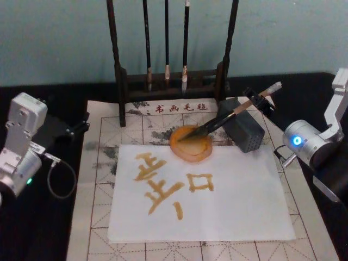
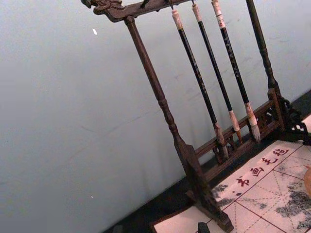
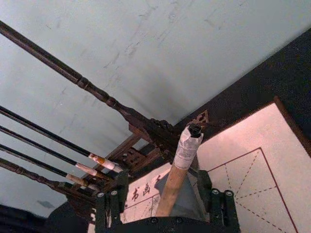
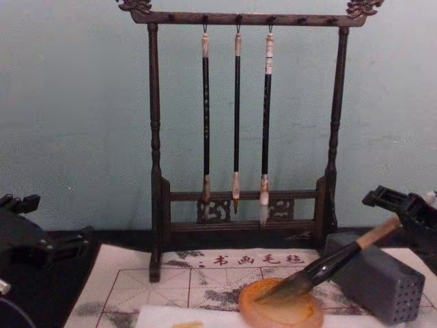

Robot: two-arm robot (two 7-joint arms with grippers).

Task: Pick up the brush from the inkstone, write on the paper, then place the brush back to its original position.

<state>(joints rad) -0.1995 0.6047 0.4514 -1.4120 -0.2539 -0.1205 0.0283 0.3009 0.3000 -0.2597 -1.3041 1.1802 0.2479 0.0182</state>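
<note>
The brush (image 1: 228, 117) lies slanted, its dark tuft resting in the round orange inkstone (image 1: 190, 144) and its tan handle leaning over a grey block (image 1: 244, 130). In the right wrist view the handle (image 3: 177, 167) stands between the fingers (image 3: 111, 206) with a gap on each side. My right gripper (image 1: 260, 100) is open around the handle's upper end, and the chest view has it at the right edge (image 4: 403, 205). The white paper (image 1: 244, 206) lies in front of the inkstone and carries amber brush strokes. My left gripper (image 1: 76, 128) is parked at the left, off the mat.
A dark wooden rack (image 1: 171, 79) with three thin hanging brushes (image 4: 236, 116) stands behind the inkstone. A cream felt mat (image 1: 98, 163) with a red grid lies under the paper. Black table surface lies on both sides of the mat.
</note>
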